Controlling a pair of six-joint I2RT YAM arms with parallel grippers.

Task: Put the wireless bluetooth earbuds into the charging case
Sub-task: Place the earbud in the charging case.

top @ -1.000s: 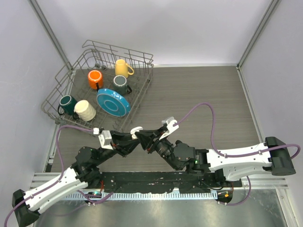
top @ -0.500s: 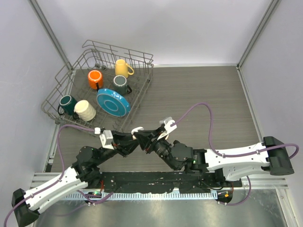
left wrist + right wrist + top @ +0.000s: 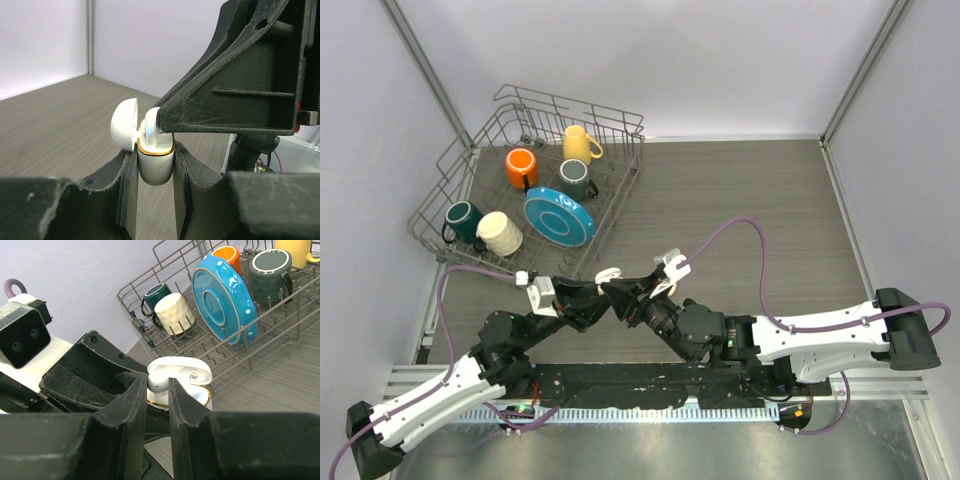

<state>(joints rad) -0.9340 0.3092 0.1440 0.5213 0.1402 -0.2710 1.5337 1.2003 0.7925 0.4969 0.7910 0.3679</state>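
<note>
Bench (image 3: 740, 190) right of dish rack (image 3: 572, 104) lay open: wide passage. Just before rack's near-right corner, left claw (image 3: 155, 159) with charging case (image 3: 180, 372) and right claw (image 3: 157, 390) with earbud (image 3: 151, 131) stood tip to tip, no gap between. Rack itself crowded: mugs (image 3: 521, 165), plate (image 3: 560, 216).

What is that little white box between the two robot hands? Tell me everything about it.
The charging case is a glossy white plastic pod with a gold rim and its domed lid hinged open. It stands upright, clamped in the left gripper; the right gripper holds an earbud at its mouth.
</note>
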